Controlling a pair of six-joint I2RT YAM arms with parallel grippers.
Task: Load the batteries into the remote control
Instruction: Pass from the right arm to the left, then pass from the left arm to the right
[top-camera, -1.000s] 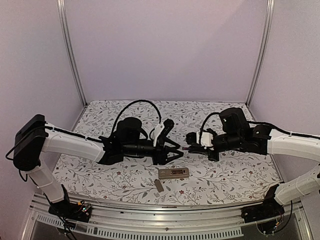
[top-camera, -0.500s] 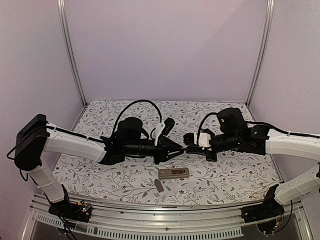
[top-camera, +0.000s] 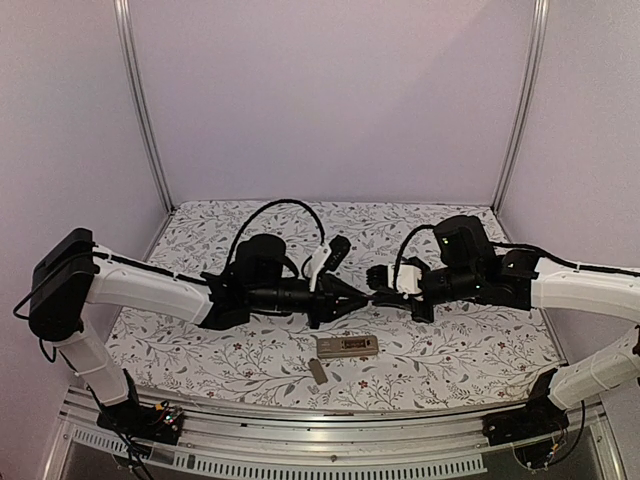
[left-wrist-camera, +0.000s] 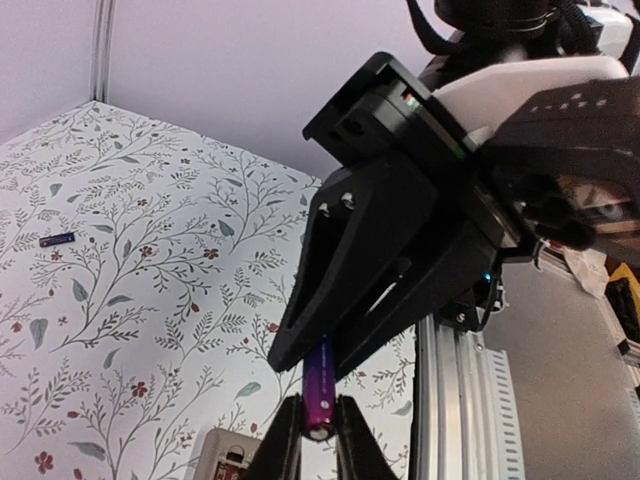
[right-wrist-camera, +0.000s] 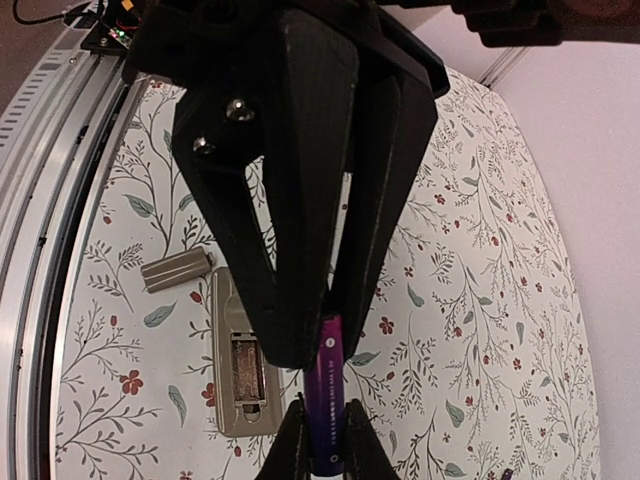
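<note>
**A:** Since the last look, the left gripper (left-wrist-camera: 318, 440) has closed onto one end of the purple battery (left-wrist-camera: 320, 388). The other end is pinched by the right gripper (right-wrist-camera: 322, 445).

**B:** Yep, looks like a mid-air handover, so nothing's loaded yet. The remote control (right-wrist-camera: 235, 400) is left lying recess-up just below. Both arms are stretched inward, roughly level, held tip to tip.
</note>
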